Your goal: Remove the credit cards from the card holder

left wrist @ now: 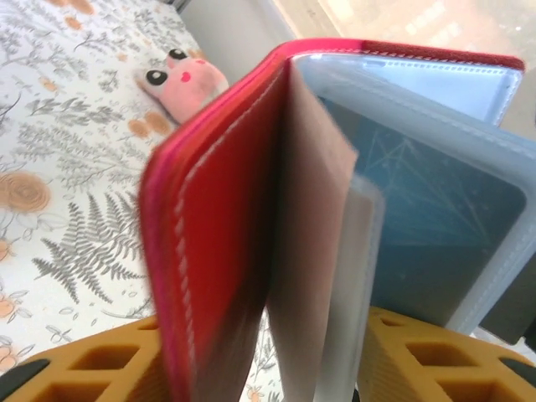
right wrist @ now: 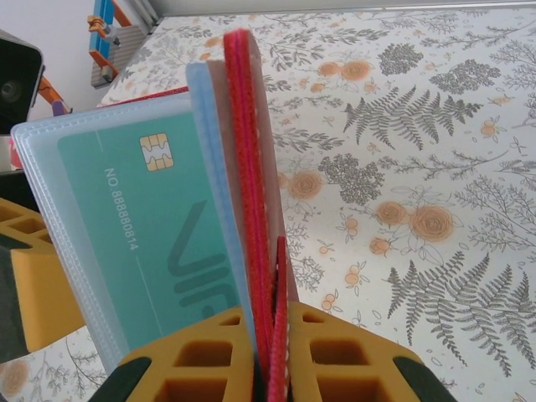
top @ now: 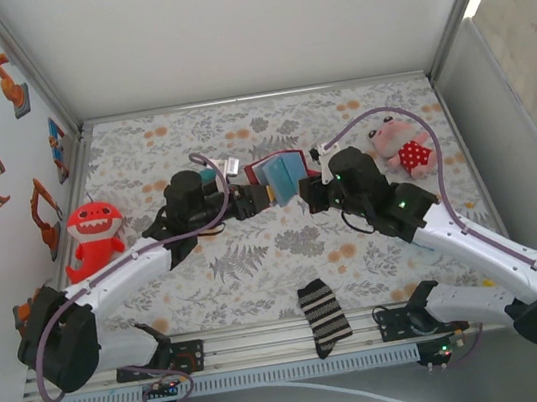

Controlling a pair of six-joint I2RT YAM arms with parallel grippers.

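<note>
- Holding the card holder (top: 279, 171) between them, the two arms meet at the centre of the top view, above the floral table (top: 258, 263). The holder is fanned open.
- The right gripper (right wrist: 268, 368) sits at the bottom centre of its wrist view. Its jaws are pressed together on the red cover (right wrist: 251, 142), which stands on edge between them.
- The left gripper (left wrist: 268, 373) has its jaws spread. Its orange pads (left wrist: 84, 368) show in the lower corners of the left wrist view, with the cover and plastic leaves in the gap between them. No firm pinch shows there.
- A teal card (right wrist: 151, 243) lies at the left of the right wrist view, chip uppermost. It is fully seated inside a clear sleeve (right wrist: 38, 167), with no edge poking out.
- Judged from this, the opening step is done: the holder is lifted, unfolded and steadied.
- The removal itself seems already begun. The teal card must be slid out of its sleeve, and any other cards after it. I cannot make out others behind the leaves.
</note>
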